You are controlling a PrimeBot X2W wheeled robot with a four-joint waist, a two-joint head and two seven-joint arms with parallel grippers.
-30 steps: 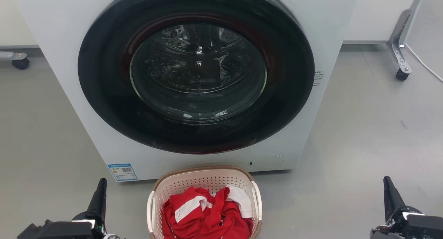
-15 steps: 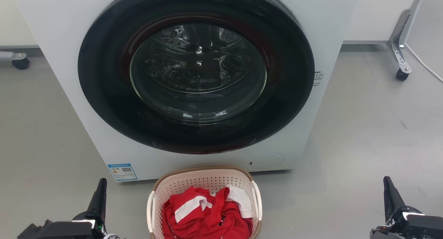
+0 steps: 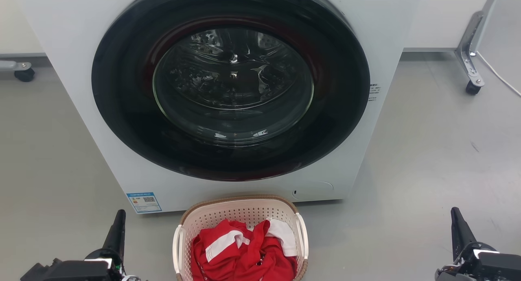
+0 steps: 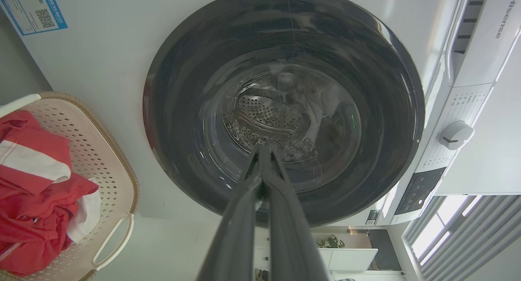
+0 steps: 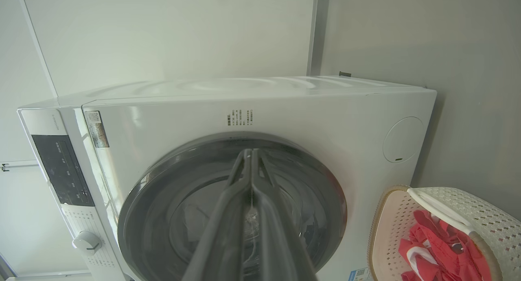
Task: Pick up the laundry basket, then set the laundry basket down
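a white hisense washing machine takes up most of the space ahead. its round dark glass door is closed, and a blue energy label is stuck low on its front, on the robot's left. a metal frame leg on a caster stands back on the right with a pale cable beside it. another caster sits far off on the left.

bare grey floor runs wide on both sides of the machine and lies open between each gripper and the basket.

the laundry basket sits on the floor just in front of the machine's lower edge, between the two arms, nearer the left one. i can't tell whether its far rim touches the machine. the left gripper is low on the left, apart from the basket's white left handle. its two fingers are pressed together to one point, with nothing between them. the right gripper is farther out, well apart from the right handle, and its fingers are likewise pressed together on nothing.

inside the basket lies crumpled red clothing with white stripes, heaped below the brown rim.
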